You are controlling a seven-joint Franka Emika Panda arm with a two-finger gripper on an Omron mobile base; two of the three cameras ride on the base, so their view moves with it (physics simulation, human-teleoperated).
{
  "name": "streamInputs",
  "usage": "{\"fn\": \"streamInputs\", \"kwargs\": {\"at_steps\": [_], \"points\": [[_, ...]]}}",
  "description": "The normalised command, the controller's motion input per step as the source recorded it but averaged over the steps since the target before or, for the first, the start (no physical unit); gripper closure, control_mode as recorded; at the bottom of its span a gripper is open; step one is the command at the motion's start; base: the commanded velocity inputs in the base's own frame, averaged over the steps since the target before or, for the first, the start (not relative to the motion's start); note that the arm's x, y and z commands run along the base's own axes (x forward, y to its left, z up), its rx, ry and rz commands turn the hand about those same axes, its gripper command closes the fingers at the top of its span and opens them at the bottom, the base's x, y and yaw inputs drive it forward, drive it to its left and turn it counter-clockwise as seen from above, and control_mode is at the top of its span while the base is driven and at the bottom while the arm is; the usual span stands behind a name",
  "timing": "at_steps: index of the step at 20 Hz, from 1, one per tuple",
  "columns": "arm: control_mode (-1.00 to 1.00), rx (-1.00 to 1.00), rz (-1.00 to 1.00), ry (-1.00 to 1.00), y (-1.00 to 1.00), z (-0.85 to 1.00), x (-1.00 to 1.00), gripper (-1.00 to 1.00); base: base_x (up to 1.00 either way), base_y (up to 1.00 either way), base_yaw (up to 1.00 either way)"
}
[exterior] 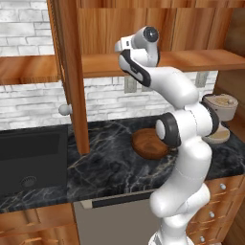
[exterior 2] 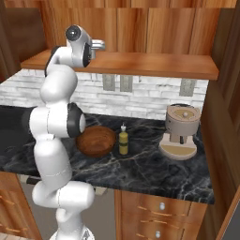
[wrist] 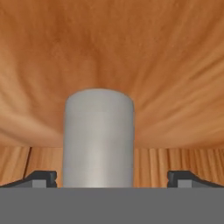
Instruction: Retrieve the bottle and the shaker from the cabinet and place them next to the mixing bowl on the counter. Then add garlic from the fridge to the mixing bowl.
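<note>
In the hand view the grey shaker (wrist: 98,135) stands upright close ahead on the wooden cabinet shelf (wrist: 175,162). My gripper (wrist: 111,177) is open, one fingertip on each side of the shaker with a gap to it. From the right base view the hand (exterior 2: 99,45) reaches in over the cabinet shelf (exterior 2: 150,63). Down on the black counter (exterior 2: 140,171) the olive-yellow bottle (exterior 2: 123,143) stands upright just right of the brown mixing bowl (exterior 2: 96,140), which also shows behind the arm (exterior: 148,143). Garlic and fridge are out of view.
The cabinet door (exterior: 72,72) hangs open left of the arm, its round knob (exterior: 64,110) sticking out. A black sink (exterior: 28,158) lies at the left. A beige coffee machine (exterior 2: 180,131) stands on the counter's right end. Drawers (exterior 2: 159,206) sit below.
</note>
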Motion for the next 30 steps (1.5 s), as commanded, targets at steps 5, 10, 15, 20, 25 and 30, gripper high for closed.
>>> {"fn": "streamInputs", "kwargs": {"at_steps": [5, 10, 15, 20, 25, 30], "points": [[-1.0, 0.0, 0.0, 0.0, 0.0, -0.01, 0.2, 1.0, 0.0, 0.0, 0.0], [-1.0, 0.0, 0.0, 0.0, 0.0, -0.14, 0.1, 1.0, 0.0, 0.0, 0.0], [-1.0, 0.0, 0.0, 0.0, -0.07, -0.05, -0.05, 1.0, 0.0, 0.0, 0.0], [-1.0, 0.0, 0.0, -0.06, -0.26, 0.01, -0.51, 1.0, 0.0, 0.0, 0.0], [-1.0, 0.03, 0.0, -0.07, -0.35, 0.16, -0.79, 1.0, 0.0, 0.0, 0.0], [-1.0, 0.01, 0.0, -0.01, -0.18, 0.04, -1.0, 1.0, 0.0, 0.0, 0.0]]}}
